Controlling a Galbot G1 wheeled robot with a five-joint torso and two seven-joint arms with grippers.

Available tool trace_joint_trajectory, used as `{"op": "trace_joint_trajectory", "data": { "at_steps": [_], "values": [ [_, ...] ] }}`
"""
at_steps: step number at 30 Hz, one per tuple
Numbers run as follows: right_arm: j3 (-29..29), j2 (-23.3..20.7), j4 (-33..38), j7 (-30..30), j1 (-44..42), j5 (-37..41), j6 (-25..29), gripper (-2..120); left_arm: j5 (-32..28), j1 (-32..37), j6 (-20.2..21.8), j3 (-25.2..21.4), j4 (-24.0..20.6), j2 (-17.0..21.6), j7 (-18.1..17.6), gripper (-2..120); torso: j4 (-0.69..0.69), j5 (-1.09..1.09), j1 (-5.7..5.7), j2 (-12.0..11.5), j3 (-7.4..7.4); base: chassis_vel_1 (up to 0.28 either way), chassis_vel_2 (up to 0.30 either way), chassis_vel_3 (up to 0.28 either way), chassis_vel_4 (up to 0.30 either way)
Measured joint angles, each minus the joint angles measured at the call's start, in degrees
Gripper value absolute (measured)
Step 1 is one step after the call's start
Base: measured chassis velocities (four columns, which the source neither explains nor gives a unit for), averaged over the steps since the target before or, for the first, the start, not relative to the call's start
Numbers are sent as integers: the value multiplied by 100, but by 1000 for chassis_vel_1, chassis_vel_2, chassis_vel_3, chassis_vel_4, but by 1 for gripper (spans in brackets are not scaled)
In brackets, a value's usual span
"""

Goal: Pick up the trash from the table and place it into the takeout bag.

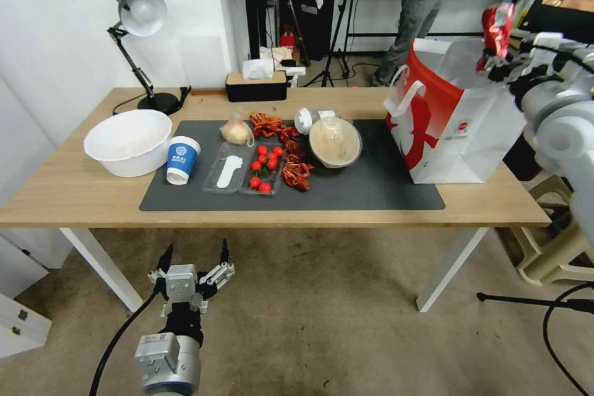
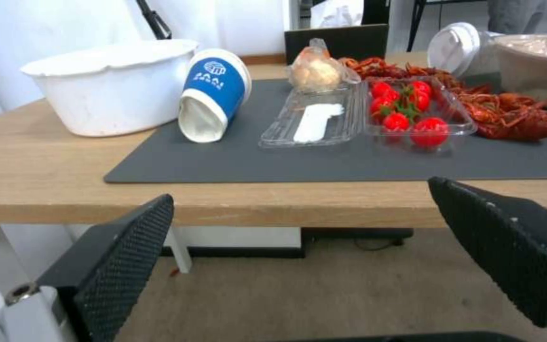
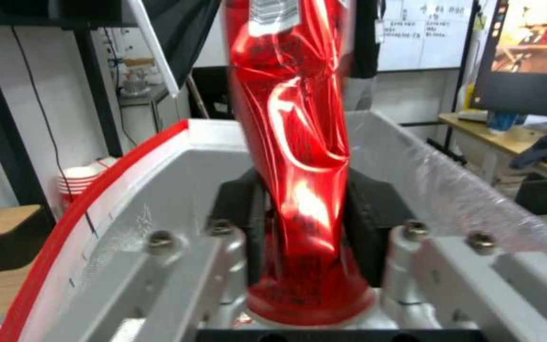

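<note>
My right gripper (image 1: 500,55) is opening to release the crushed red drink can (image 1: 498,28) over the open mouth of the takeout bag (image 1: 458,130). The right wrist view shows the can (image 3: 292,142) between the gripper (image 3: 302,223) with the bag's rim (image 3: 128,156) beneath. On the table's (image 1: 74,192) grey mat lie the blue-and-white paper cup (image 1: 182,159), tipped against the white bowl, the clear bag of pale food (image 1: 236,131), the small clear bottle (image 1: 312,117) and the round tan bowl (image 1: 335,141). My left gripper (image 1: 195,260) hangs open in front of the table's front edge.
A large white bowl (image 1: 128,141) sits at the mat's left end. A clear tray of tomatoes (image 1: 265,167) and red crayfish shells (image 1: 296,167) lie mid-mat. A desk lamp (image 1: 139,18) and tissue box (image 1: 256,85) stand at the back. A stool (image 1: 550,247) is at the right.
</note>
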Motion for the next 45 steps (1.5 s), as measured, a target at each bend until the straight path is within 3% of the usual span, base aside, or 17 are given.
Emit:
{"op": "trace_joint_trajectory", "data": {
  "at_steps": [4, 6, 13, 16, 19, 26, 31, 36, 37, 39, 40, 42, 44, 45],
  "values": [
    [-94, 71, -79, 3, 81, -33, -4, 42, -9, -5, 1, -9, 0, 11, -1, 100, 1, -1, 0, 0, 0, 0, 0, 0, 0],
    [-156, 94, -101, -14, 147, -62, -6, 56, -26, -27, 8, -25, 1, 16, -1, 100, 0, -1, 0, 0, 0, 0, 0, 0, 0],
    [-167, 94, 29, -115, 133, -109, -2, 77, -31, -42, 26, -30, 4, 5, -1, 100, 0, -1, 0, 0, 0, 0, 0, 0, 0],
    [-98, 61, 326, -259, 79, 66, 101, 92, -33, -39, 60, -37, -34, 0, 1, 100, 0, -1, -1, 1, 0, 0, 0, 0, 0],
    [-44, 29, 589, -298, 8, 220, 165, 99, -34, -39, 66, -43, -40, -2, 3, 100, 0, -2, -1, 1, 0, 0, 0, 0, 0],
    [216, -51, 1269, -496, -505, 389, 359, 100, -30, -38, 67, -38, -40, -27, 11, 100, 1, -2, -1, 0, -1, 0, 0, 0, 0],
    [774, -110, 1874, -990, -1773, 288, 669, 100, -25, -44, 64, -19, -25, -23, 26, 100, -1, 3, -1, 1, -1, 0, 0, 0, 0],
    [1068, -44, 2155, -1280, -2518, 45, 841, 100, -24, -51, 60, -5, -16, -18, 28, 100, -4, 0, -2, 1, -1, 0, 0, 0, 0],
    [1228, 17, 2323, -1361, -2889, -242, 941, 100, -23, -51, 53, 2, -8, -16, 29, 100, 4, -1, -1, 1, -1, 0, 0, 0, 0],
    [1330, 75, 2450, -1413, -3193, -489, 1026, 100, -23, -52, 48, 6, -4, -16, 29, 100, 3, -3, -2, 1, -2, 0, 0, 0, 0],
    [1410, 174, 2603, -1478, -3615, -814, 1129, 100, -23, -53, 42, 9, 3, -11, 29, 100, -2, -1, -1, 1, -1, 0, 0, 0, 0],
    [1524, 632, 2906, -1527, -4387, -1445, 1382, 100, -23, -58, 7, 32, 35, -11, 29, 100, 0, -2, -2, 1, -2, 0, 0, 0, 0],
    [1543, 775, 2957, -1530, -4545, -1556, 1440, 100, -22, -58, 1, 41, 43, -8, 29, 100, -1, 0, -2, 1, -1, 0, 0, 0, 0],
    [1554, 1075, 3014, -1540, -4825, -1787, 1570, 100, -20, -61, -11, 56, 51, -10, 29, 100, 1, -2, -2, 1, -1, 0, 0, 0, 0]
  ]
}}
